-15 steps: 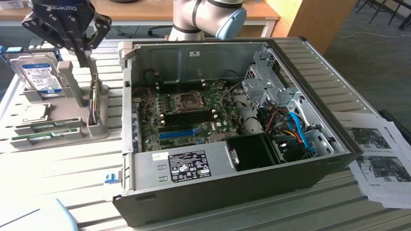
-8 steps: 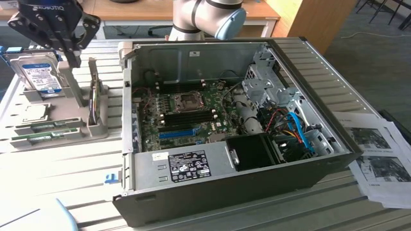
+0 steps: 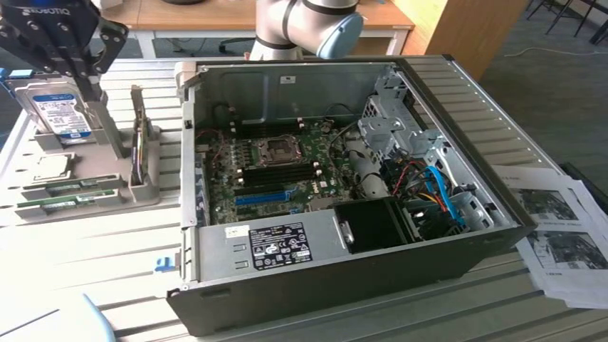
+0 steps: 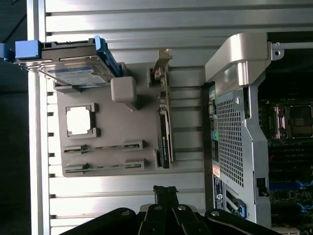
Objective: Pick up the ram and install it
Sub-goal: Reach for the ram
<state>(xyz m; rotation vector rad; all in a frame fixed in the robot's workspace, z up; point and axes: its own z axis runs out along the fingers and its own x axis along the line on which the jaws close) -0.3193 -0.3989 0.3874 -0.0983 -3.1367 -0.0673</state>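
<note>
At ten o'clock from the open computer case (image 3: 332,285), the hand (image 4: 166,191) hangs shut and empty near the gray tray (image 3: 95,160); both ram sticks (image 3: 68,187) lie slotted there, at six o'clock of the hard drive (image 3: 59,110).

In the exterior view's upper left, the gripper (image 3: 84,84) carries the brand ROBOTIQ, right side up. Print on the power supply label (image 3: 278,241) and hard drive label (image 3: 65,114) is unreadable.

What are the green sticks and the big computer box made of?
The ram sticks look like thin circuit board, going by their flat green colour with no shine. The computer case is probably sheet metal: dull grey sheen, folded edges, punched holes.
</note>
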